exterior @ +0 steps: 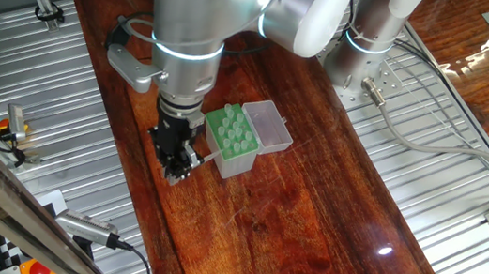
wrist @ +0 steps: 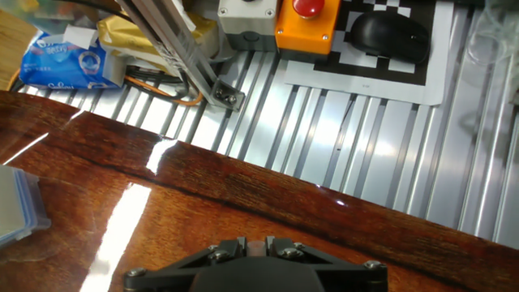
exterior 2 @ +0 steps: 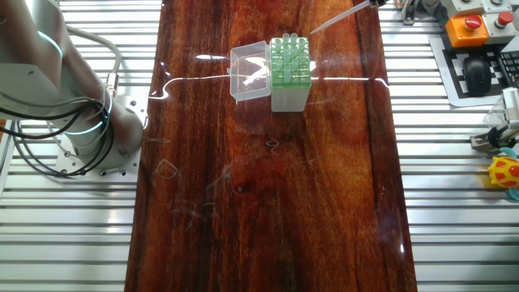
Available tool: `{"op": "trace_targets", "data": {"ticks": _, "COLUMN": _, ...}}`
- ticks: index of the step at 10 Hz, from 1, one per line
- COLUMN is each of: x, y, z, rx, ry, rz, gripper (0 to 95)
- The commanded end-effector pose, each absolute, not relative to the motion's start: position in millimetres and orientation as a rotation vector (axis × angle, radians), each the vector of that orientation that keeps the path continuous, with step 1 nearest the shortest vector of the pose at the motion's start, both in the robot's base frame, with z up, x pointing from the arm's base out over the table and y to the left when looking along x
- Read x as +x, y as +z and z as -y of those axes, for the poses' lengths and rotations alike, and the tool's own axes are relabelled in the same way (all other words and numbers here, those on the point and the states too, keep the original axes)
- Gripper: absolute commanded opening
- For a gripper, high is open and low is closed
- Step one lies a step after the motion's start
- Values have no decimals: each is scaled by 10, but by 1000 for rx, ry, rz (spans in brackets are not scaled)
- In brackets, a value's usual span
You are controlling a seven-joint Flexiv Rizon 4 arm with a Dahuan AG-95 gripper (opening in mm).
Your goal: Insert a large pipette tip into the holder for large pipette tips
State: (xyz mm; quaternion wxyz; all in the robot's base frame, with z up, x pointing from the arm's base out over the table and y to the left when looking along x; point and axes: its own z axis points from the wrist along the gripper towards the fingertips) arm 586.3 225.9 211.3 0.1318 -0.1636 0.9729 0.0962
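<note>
Polished reddish wood grain covers the desk (exterior: 309,221), glossy enough to mirror the overhead lights, with ribbed metal panels on both sides. Near its middle stands the holder for large pipette tips (exterior: 230,140), a small rectangular box with a green perforated top and pale translucent walls; its clear hinged lid (exterior: 267,126) lies folded open beside it. The gripper (exterior: 179,168), black and blocky below a smooth silver arm (exterior: 188,26), hangs just beside the box. From it the large pipette tip (exterior 2: 336,19), a thin tapered translucent cone, slants down towards the box's near corner, its point close to the green top. The fingers seem closed narrowly on its wide end, though the grip itself is too small to see clearly. In the hand view only the black base of the fingers shows.
</note>
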Motion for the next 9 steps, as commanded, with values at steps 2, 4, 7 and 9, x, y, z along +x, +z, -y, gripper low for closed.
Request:
{"op": "trace_targets", "data": {"ticks": 2, "x": 5836, "y": 2071, "z": -2241, "rx": -480, "ry": 284, "rz": -2814, "gripper": 0}}
{"op": "trace_targets", "data": {"ticks": 4, "x": 5813, "y": 2034, "z": -2229, "rx": -481, "ry": 283, "rz": -2806, "gripper": 0}}
{"op": "trace_targets", "data": {"ticks": 7, "x": 5812, "y": 2004, "z": -2235, "rx": -473, "ry": 292, "rz": -2782, "gripper": 0}}
{"op": "trace_targets", "data": {"ticks": 9, "x": 5808, "y": 2002, "z": -2233, "rx": -471, "ry": 295, "rz": -2774, "gripper": 0}}
